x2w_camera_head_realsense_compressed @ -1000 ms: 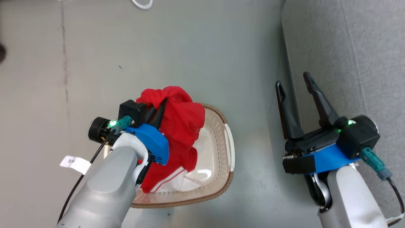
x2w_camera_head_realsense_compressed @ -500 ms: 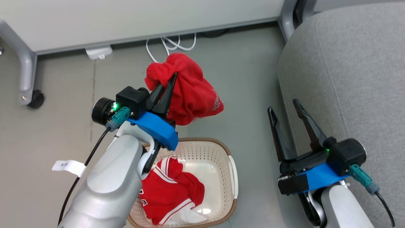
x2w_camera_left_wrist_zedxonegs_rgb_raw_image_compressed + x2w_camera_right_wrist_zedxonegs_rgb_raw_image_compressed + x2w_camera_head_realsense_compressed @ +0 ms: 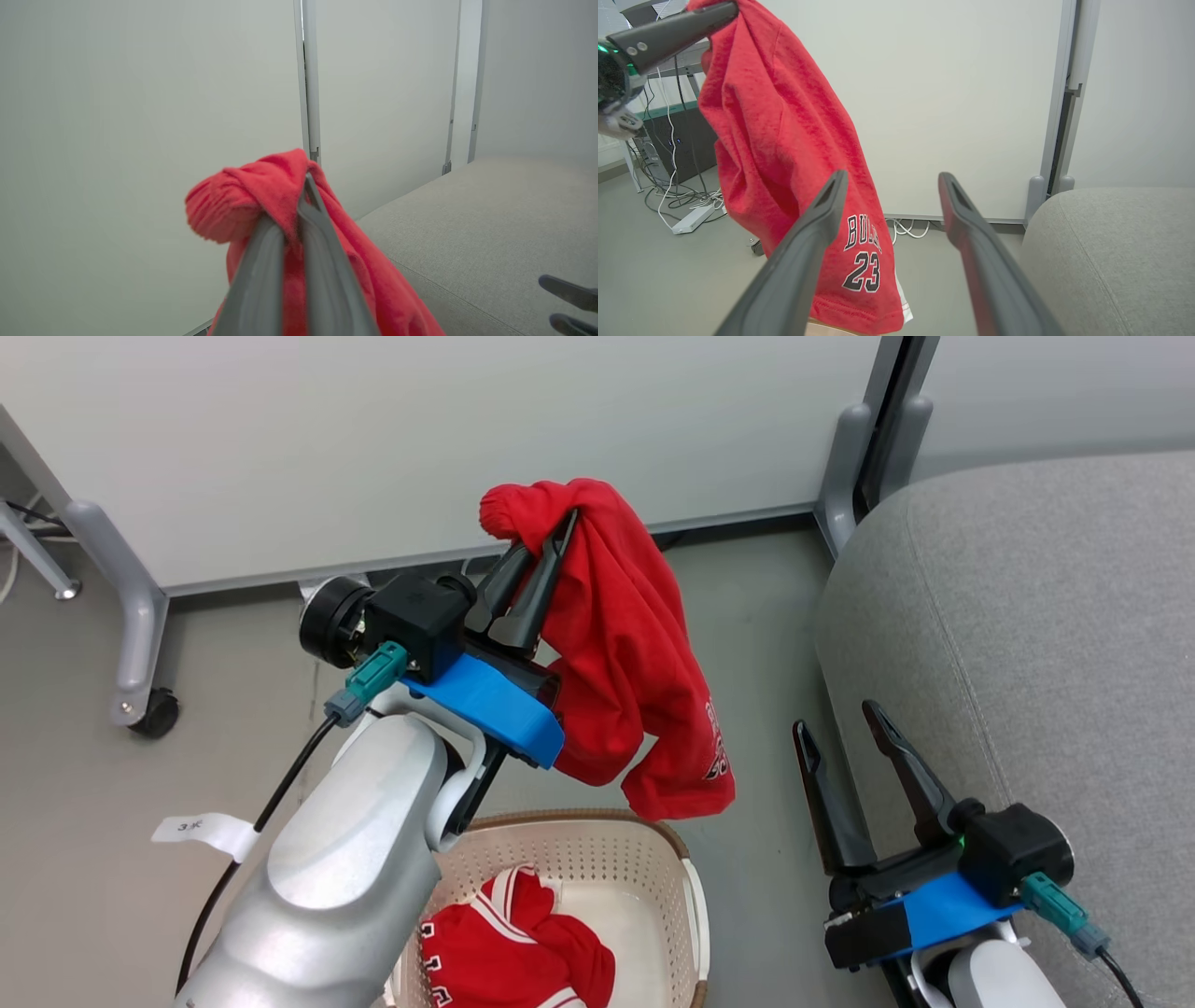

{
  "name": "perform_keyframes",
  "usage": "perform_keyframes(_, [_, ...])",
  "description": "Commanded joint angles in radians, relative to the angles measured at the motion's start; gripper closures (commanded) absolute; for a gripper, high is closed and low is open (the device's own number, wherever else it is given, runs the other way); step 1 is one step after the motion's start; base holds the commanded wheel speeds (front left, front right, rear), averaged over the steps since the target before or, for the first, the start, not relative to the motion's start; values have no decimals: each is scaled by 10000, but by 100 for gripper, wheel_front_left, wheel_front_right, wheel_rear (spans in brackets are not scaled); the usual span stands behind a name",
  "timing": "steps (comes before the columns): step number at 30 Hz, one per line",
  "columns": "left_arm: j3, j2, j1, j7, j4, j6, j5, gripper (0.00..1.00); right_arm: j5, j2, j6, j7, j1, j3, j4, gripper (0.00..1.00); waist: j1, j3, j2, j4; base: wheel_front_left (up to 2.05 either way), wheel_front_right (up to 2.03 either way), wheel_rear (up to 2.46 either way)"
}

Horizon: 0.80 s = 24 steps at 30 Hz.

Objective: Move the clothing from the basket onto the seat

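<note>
While the left gripper (image 3: pixel 551 534) stood raised above the far rim of the basket (image 3: pixel 579 816), its two dark fingers were clamped together on a bunched fold of a red garment (image 3: pixel 635 653). The rest of that cloth hung free below the grip, over the basket's far right corner and clear of its inside. In the left wrist view the fabric bulged out on either side of the closed fingers. Black and white lettering (image 3: pixel 861 254) sat near the hem in the right wrist view: the number 23 under a word that seemed to read BULLS, though a crease blurred its last letter.

Inside the basket, toward its near left part, lay the second red garment (image 3: pixel 551 943), crumpled, with white trim and stripes, partly covered by the left forearm (image 3: pixel 345 887).

The right gripper (image 3: pixel 837 717) was held to the right of the basket, between it and the seat (image 3: pixel 1027 616), with its fingers spread apart and nothing between them. The seat, grey woven cloth with a rounded edge, stood further right of the basket. Beyond the basket rose a white partition panel (image 3: pixel 420 448) on grey legs, one ending in a black caster (image 3: pixel 154 714).
</note>
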Motion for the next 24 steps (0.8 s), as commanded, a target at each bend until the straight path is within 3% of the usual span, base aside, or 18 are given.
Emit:
perform_keyframes(1, [-41,95,11,12,-144,-64,-5,100,30,-28,7,-38,183,-13,0,0,2,-167,-1,47,0,0,0])
perform_keyframes(14, [-174,362,419,371,-937,172,-131,100,-43,-28,5,-38,288,94,-248,0,2,-389,-1,129,0,0,0])
perform_keyframes(24, [-326,385,387,422,-1186,289,-58,100,-396,-28,7,-38,-769,1105,-207,0,2,-248,-1,214,0,0,0])
